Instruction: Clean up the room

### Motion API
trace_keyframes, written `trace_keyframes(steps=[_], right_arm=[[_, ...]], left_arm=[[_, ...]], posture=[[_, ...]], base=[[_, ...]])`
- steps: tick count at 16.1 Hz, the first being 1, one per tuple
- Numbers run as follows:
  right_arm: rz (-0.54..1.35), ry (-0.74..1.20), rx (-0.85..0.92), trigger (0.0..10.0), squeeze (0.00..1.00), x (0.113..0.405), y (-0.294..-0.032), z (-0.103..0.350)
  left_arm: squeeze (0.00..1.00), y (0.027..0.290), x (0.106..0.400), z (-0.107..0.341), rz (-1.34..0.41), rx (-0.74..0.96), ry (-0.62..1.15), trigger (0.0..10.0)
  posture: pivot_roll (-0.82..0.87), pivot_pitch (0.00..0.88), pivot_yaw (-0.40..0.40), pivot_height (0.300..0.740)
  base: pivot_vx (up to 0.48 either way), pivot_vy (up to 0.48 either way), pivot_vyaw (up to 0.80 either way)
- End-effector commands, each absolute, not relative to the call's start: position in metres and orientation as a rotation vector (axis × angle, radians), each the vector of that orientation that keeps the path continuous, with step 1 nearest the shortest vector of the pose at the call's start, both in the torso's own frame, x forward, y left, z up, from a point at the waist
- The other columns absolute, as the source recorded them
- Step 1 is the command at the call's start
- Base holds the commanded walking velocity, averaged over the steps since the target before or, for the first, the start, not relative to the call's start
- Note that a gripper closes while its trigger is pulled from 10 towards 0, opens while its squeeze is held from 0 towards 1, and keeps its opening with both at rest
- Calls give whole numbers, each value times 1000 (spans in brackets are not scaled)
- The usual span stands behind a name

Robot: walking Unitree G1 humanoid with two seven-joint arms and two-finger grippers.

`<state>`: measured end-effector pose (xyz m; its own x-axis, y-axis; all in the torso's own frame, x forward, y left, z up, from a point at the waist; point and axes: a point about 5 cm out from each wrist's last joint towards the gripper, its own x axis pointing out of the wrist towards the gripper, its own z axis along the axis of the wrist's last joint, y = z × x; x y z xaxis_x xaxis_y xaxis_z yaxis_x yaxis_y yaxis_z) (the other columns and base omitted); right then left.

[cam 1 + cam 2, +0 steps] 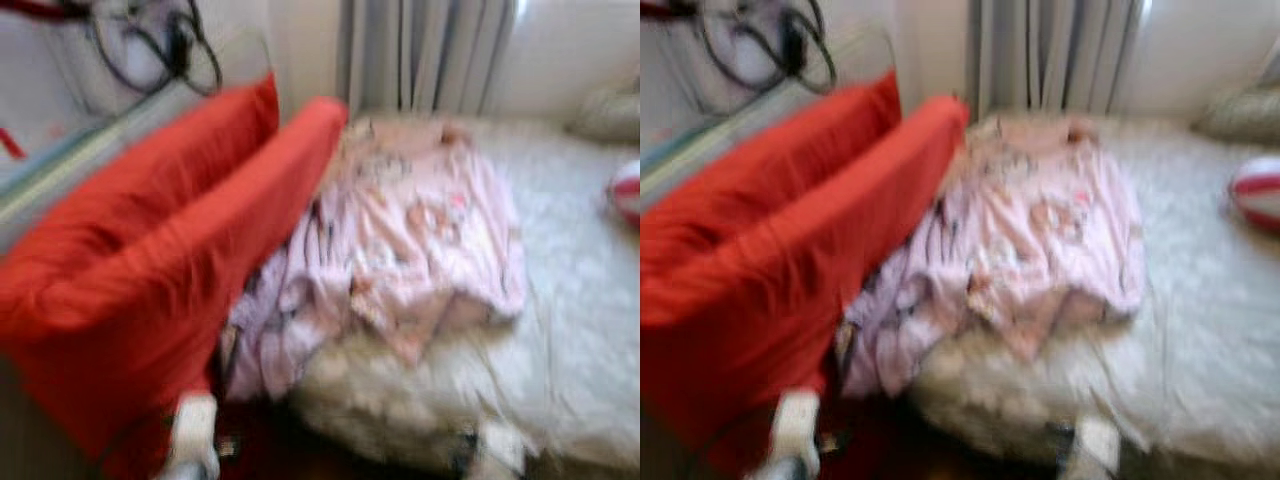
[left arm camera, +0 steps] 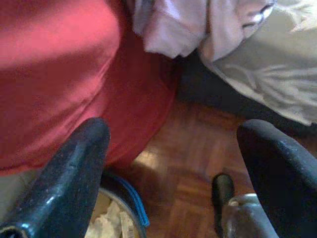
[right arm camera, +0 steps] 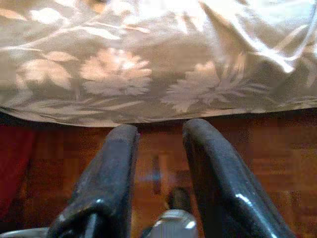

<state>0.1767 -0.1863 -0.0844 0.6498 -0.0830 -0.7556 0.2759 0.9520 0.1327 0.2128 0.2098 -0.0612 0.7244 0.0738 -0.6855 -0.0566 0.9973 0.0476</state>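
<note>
A pink garment (image 1: 400, 250) lies crumpled on the bed (image 1: 570, 330) at twelve o'clock, a red cushion (image 1: 150, 270) at ten. Judged an approach step; next, a reach over the bed edge. The left pincer (image 2: 173, 163) hangs wide and empty over wood floor (image 2: 198, 163), the right pincer (image 3: 158, 144) narrow and empty below the floral bedsheet (image 3: 148, 64).

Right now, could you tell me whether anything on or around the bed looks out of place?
Yes. A crumpled pink patterned garment lies bunched on the pale floral bedspread, spilling over its near edge. Beside it a large red fabric cushion leans tilted against the bed's side, reaching down to the wooden floor.
</note>
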Motion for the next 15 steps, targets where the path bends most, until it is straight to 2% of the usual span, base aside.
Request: trace_keyframes(steps=[1,5,13,15], right_arm=[[-228,841,229,10000,0,176,-196,-84],[-227,842,229,10000,0,175,-196,-84],[-214,838,222,10000,0,176,-195,-84],[-213,837,222,10000,0,176,-195,-83]], left_arm=[[0,205,209,-64,62,17,771,10000],[0,203,212,-63,58,11,758,10000],[0,202,214,-61,53,6,747,10000],[0,202,215,-61,53,5,744,10000]], posture=[[6,0,39,740],[3,0,39,740],[3,0,40,740],[3,0,40,740]], base=[[0,0,0],[0,0,0],[283,0,0],[313,0,672]])
